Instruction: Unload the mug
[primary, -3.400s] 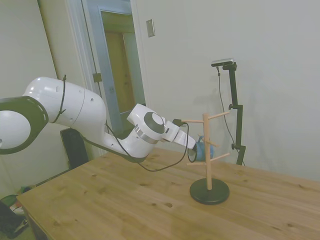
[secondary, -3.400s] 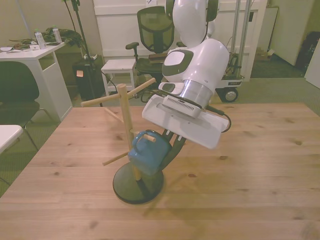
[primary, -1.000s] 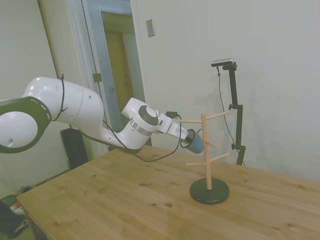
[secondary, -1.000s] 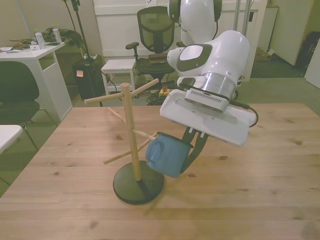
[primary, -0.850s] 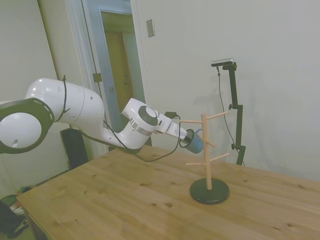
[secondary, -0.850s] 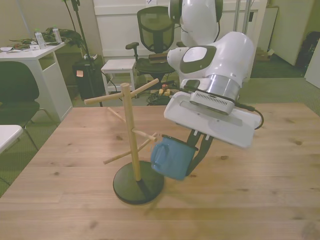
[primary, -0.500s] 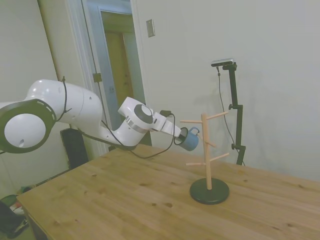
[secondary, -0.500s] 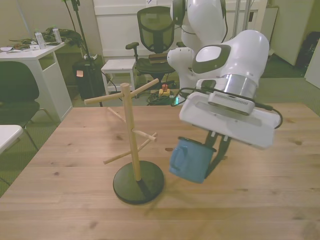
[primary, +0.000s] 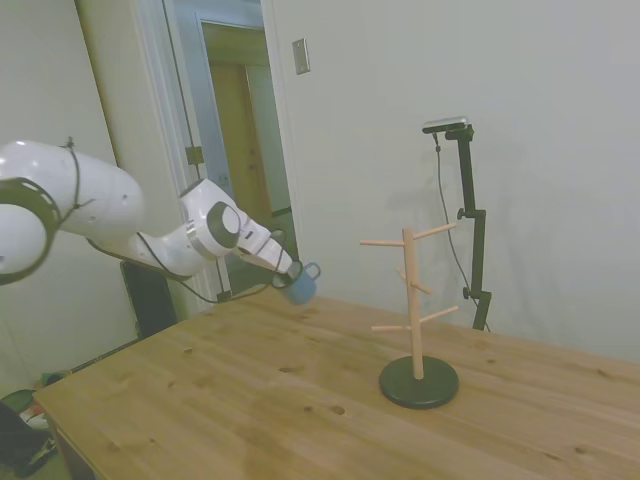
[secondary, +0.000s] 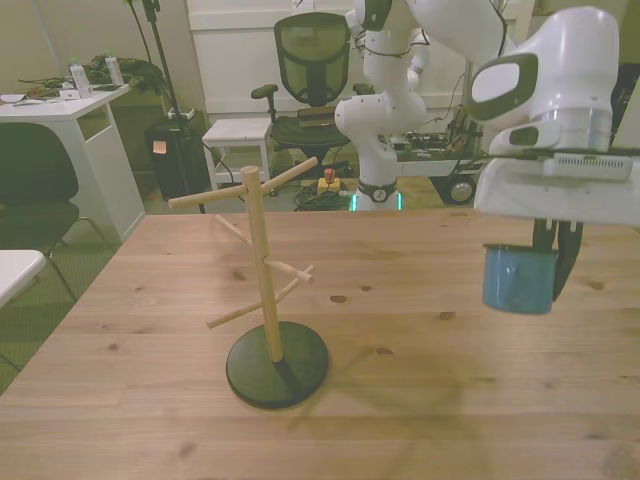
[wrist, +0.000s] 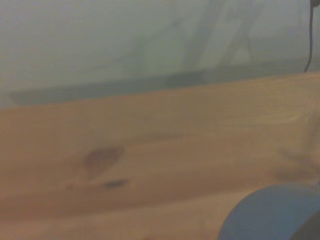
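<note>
— Where was the mug (secondary: 519, 279)?
— Well clear of the peg rack (secondary: 262, 285), off every peg; hanging above the table (secondary: 400, 400).
— And the gripper (secondary: 545, 262)?
— Clamped on the mug's rim.

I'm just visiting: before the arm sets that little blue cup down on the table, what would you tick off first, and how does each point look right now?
1. Light-blue enamel mug held by the gripper: ok.
2. Mug clear of the wooden peg rack with the dark round base: ok, well apart.
3. Mug upright: ok in the front view.
4. Wooden table below the mug bare: ok.
5. Mug above the tabletop, not touching: ok.
6. Grip firm enough: cannot tell.
</note>
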